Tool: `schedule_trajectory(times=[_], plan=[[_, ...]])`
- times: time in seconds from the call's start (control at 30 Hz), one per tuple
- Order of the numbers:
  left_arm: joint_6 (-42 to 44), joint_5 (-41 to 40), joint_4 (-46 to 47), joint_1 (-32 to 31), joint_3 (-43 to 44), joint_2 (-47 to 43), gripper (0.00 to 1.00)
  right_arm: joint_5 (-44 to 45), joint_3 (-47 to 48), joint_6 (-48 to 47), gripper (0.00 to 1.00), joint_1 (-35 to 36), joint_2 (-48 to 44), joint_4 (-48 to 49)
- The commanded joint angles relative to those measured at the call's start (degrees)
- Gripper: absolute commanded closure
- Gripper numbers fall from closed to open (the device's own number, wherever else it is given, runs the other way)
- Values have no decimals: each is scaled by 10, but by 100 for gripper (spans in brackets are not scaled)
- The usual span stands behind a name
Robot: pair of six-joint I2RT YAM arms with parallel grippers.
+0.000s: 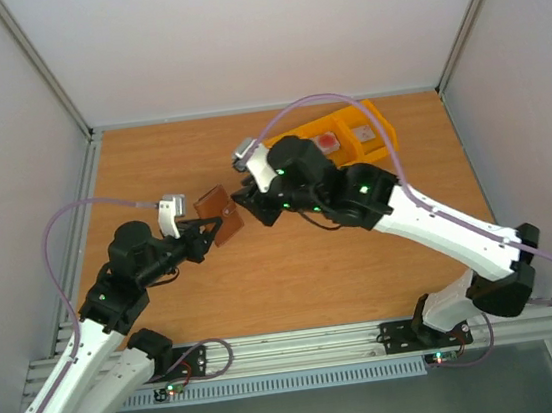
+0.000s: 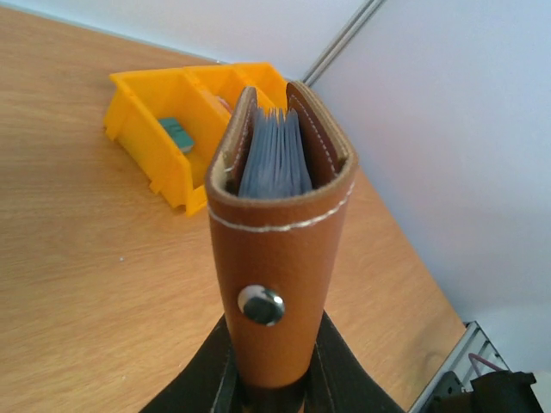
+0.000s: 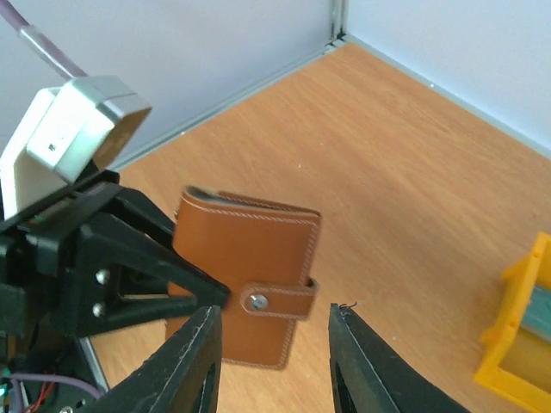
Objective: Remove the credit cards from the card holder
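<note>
Found the left gripper clamped on one end of a small brown leather bifold card holder, snapped shut, raised off the wooden table. Judged it light, smooth, slightly yielding; best opened at its snap tab. Found the right gripper part-open beside that tab.

Bright, even, soft light; faint shadows; sharp focus, slightly blurred backgrounds.

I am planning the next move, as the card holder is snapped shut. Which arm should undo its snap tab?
Right. The left gripper is shut on the card holder, so it is busy. The right gripper is open and empty, with its fingertips close in front of the snap tab.
</note>
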Motion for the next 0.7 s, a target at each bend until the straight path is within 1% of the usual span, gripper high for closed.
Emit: schedule_trajectory(times=[0.0, 0.17, 0.3, 0.4, 0.47, 0.57, 0.67], plan=[[5, -34, 3, 1, 17, -6, 100, 91, 56, 21, 67, 29, 61, -26], [-1, -34, 17, 1, 18, 2, 100, 90, 113, 46, 68, 49, 124, -73], [-1, -25, 28, 1, 19, 5, 100, 67, 113, 68, 62, 53, 143, -84], [-5, -23, 31, 1, 18, 6, 100, 60, 110, 80, 60, 53, 153, -86], [-7, -24, 33, 1, 19, 7, 100, 61, 111, 84, 59, 53, 164, -93], [-4, -21, 41, 1, 21, 7, 100, 67, 108, 79, 54, 53, 180, -93], [3, -22, 52, 1, 21, 10, 100, 70, 112, 77, 54, 53, 190, -88]])
